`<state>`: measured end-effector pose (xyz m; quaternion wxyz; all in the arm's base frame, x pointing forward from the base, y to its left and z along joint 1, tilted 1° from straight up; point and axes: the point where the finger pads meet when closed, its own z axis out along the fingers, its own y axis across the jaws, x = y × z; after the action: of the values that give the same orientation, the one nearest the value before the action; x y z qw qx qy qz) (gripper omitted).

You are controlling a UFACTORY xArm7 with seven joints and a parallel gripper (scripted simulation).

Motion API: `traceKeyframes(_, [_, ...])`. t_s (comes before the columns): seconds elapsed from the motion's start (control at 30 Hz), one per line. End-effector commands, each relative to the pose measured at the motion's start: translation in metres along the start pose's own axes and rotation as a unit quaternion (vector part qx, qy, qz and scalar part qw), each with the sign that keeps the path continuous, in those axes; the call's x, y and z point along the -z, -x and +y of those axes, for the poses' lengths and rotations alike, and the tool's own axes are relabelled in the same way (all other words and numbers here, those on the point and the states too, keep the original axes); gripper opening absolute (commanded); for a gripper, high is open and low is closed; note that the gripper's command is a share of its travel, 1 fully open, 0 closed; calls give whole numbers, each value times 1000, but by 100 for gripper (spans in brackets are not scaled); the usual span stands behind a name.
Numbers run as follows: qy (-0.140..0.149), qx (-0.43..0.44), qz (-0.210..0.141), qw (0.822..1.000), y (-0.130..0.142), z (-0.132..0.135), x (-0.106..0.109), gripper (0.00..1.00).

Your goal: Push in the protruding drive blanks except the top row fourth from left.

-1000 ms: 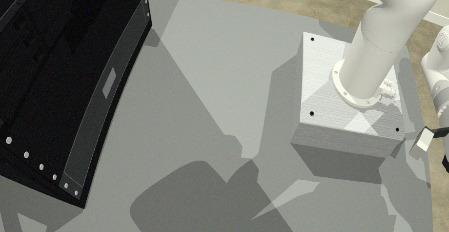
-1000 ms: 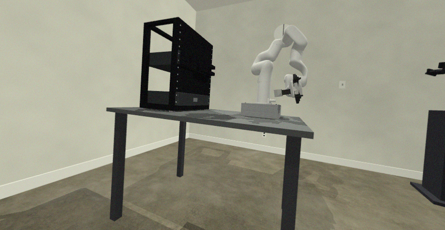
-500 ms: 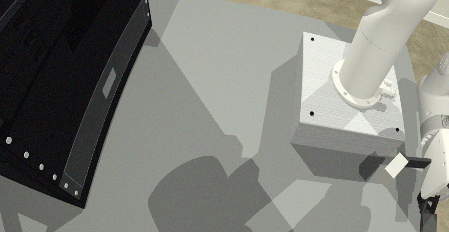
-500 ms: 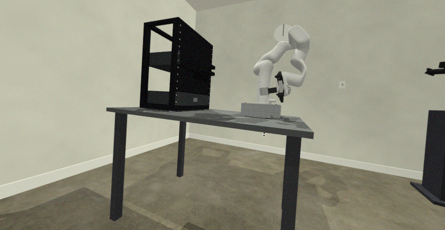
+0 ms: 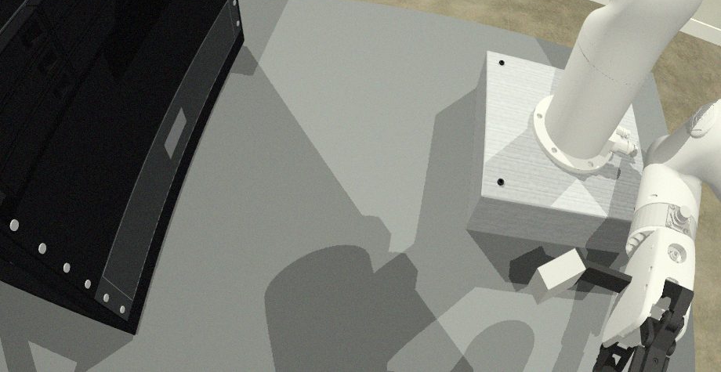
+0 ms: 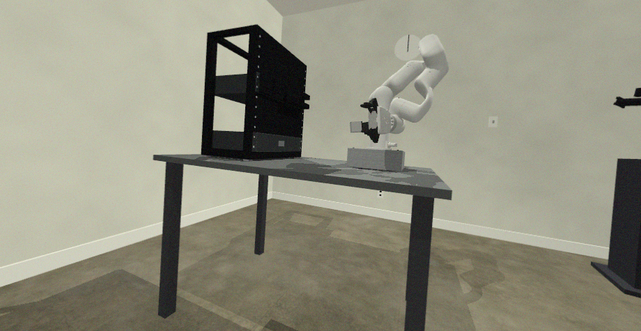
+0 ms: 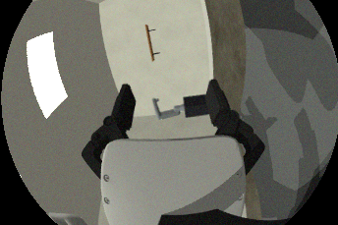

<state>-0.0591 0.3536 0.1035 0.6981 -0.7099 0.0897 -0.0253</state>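
The black rack (image 5: 100, 132) (image 6: 255, 90) stands on the left part of the table. In the side view, two dark blank ends (image 6: 306, 96) (image 6: 306, 104) stick out of its front at mid height; the rows of blanks are too dark to tell apart from above. My gripper (image 5: 648, 336) (image 6: 368, 120) (image 7: 169, 89) is open and empty. It hangs beside the arm's base block, far to the right of the rack's front, and faces the room wall. No part of the rack shows in the wrist view.
The grey base block (image 5: 524, 167) (image 6: 374, 158) carries the arm on the right of the table (image 5: 327, 117) (image 6: 313, 171). A wide stretch of table top lies between the rack and the block. The table edge is close behind the gripper.
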Motion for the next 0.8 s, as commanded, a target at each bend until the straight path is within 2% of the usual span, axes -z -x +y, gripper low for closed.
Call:
traceKeyframes(0.0, [-1, 5, 40, 999, -38, -7, -23, 100])
traceKeyframes(0.27, [-3, 15, 118, 993, -112, -27, -38, 100])
traceKeyframes(0.33, [-3, 15, 118, 993, -112, -27, -38, 100])
traceKeyframes(0.4, [-4, 17, 144, 989, -136, -34, -39, 100])
traceKeyframes(0.77, [-8, 27, 259, 965, -240, -69, -22, 100])
